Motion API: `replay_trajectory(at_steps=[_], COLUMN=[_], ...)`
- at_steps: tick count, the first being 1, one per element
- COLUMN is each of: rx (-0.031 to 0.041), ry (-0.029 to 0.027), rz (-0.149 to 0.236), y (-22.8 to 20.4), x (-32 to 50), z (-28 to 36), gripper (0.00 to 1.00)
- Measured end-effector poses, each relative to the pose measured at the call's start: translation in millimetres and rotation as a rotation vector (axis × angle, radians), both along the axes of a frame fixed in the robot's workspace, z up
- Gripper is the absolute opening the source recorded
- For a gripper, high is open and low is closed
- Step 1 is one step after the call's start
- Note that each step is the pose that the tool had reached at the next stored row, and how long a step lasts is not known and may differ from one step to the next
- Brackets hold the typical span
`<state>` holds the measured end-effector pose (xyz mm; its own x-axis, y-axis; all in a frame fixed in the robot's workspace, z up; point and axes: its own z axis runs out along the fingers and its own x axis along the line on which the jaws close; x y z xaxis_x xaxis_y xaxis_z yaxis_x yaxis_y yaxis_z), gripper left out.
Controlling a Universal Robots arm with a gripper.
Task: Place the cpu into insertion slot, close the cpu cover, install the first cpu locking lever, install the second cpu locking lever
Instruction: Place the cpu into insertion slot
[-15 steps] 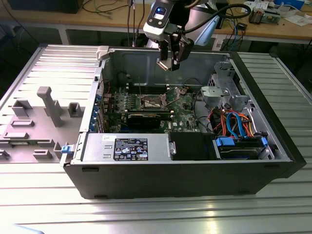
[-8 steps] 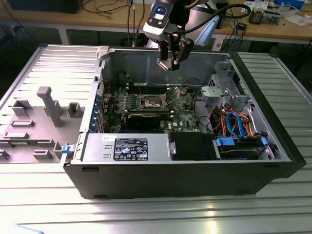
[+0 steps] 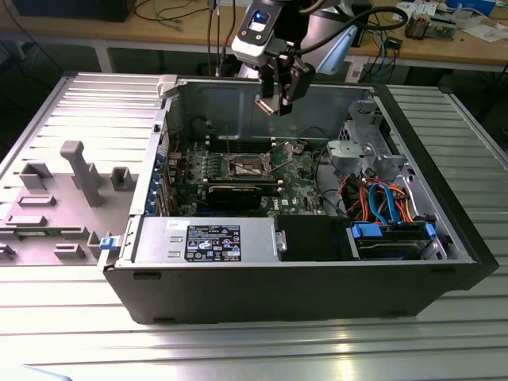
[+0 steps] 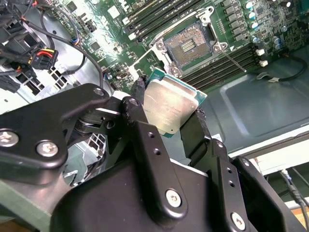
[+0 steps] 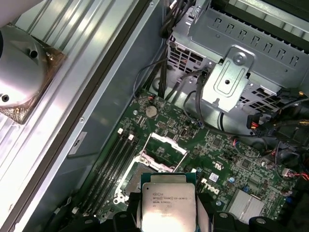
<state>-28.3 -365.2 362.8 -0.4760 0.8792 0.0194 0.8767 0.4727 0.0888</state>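
Tool (image 4: 170,102) is clamping the cpu (image 5: 168,205) by opposite edges; we are holding it well above the insertion slot (image 4: 189,46), whose cpu cover (image 5: 166,147) seems open. Keeping it flat and corner-aligned matters most.

A ribbed metal table (image 3: 238,349) carries an open computer case (image 3: 278,290) and grey fixture (image 3: 83,171).
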Motion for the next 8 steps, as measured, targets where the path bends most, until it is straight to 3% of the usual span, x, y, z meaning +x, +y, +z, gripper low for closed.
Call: replay_trajectory(at_steps=[8], rx=[0.0000], ry=[0.0000], rz=[-0.012], y=[0.0], x=[-0.4], z=[0.0], gripper=[0.54])
